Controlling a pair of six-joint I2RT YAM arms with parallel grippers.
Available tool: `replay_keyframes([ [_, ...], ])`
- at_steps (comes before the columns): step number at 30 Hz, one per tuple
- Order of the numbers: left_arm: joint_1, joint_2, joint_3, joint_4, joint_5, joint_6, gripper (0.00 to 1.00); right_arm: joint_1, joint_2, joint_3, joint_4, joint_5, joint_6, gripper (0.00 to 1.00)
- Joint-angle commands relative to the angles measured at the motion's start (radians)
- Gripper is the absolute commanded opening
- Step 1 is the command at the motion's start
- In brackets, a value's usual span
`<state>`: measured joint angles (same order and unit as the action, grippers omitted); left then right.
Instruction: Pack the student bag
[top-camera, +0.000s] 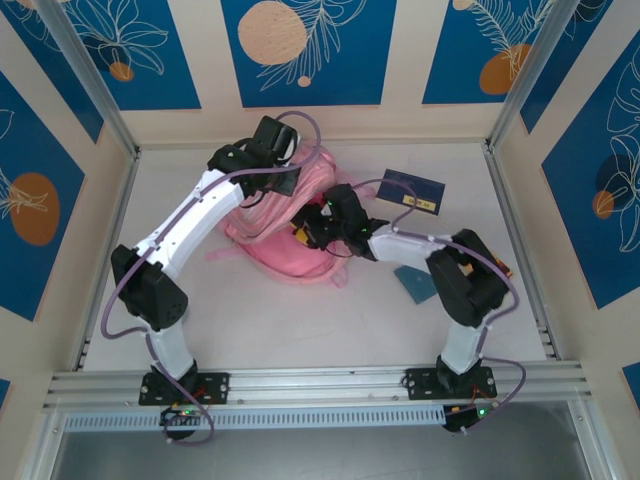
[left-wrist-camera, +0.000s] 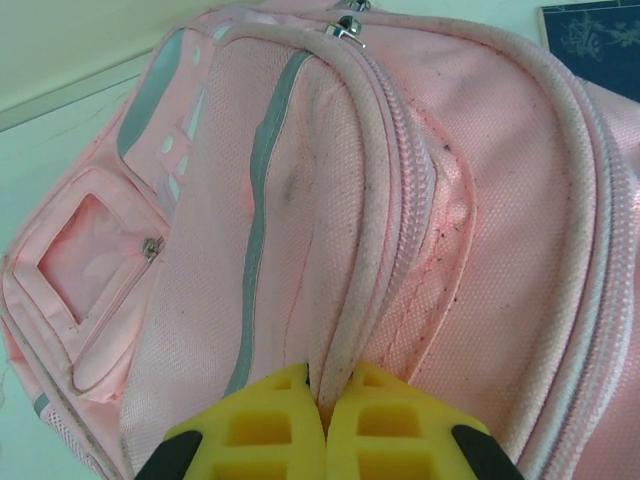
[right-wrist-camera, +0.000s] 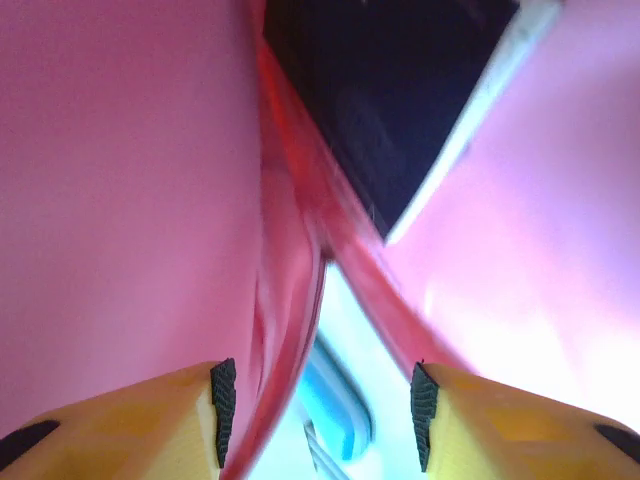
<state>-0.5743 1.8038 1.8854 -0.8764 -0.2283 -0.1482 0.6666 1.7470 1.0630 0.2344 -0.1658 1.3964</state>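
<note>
The student bag (top-camera: 272, 245) lies on the desk (top-camera: 250, 320) between the arms, long axis running away from them, pinched tight at its rim by the left hand (left-wrist-camera: 322, 390), while the right hand (right-wrist-camera: 318, 400), half spread and empty, points into its mouth.

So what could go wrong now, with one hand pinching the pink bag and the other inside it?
The left hand pinches just the piped zipper edge of the large soft pink fabric backpack; that thin grip might slip, letting the opening sag shut. The right hand, fingers apart inside the bag, has a fold of pink fabric between them; withdrawing could snag it and perhaps drag out the dark blue booklet just ahead.
</note>
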Motion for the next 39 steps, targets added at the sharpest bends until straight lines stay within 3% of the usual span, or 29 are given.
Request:
replay_keyframes([
  [1, 0.035, -0.034, -0.046, 0.053, -0.052, -0.002, 0.00, 0.047, -0.144, -0.058, -0.249, 0.054, -0.127, 0.50],
  [6, 0.049, -0.134, -0.254, 0.134, -0.085, -0.015, 0.00, 0.087, -0.343, -0.152, -0.516, 0.305, -0.245, 0.51],
  [12, 0.054, -0.258, -0.522, 0.195, -0.072, -0.074, 0.00, 0.047, -0.432, -0.097, -0.789, 0.556, -0.439, 0.69],
  [14, 0.056, -0.290, -0.589, 0.206, -0.054, -0.102, 0.10, 0.000, -0.417, -0.064, -0.817, 0.568, -0.507, 0.73],
  [20, 0.066, -0.380, -0.687, 0.189, -0.029, -0.207, 0.65, -0.194, -0.225, 0.120, -0.848, 0.531, -0.674, 0.76],
  [24, 0.090, -0.437, -0.732, 0.166, -0.031, -0.240, 0.83, -0.293, -0.087, 0.225, -0.854, 0.609, -0.732, 0.76],
  [32, 0.148, -0.552, -0.834, 0.186, -0.021, -0.246, 0.99, -0.398, 0.310, 0.656, -0.941, 0.633, -0.854, 0.71],
  [39, 0.159, -0.568, -0.857, 0.196, 0.097, -0.283, 1.00, -0.436, 0.548, 0.969, -1.036, 0.593, -0.894, 0.66],
])
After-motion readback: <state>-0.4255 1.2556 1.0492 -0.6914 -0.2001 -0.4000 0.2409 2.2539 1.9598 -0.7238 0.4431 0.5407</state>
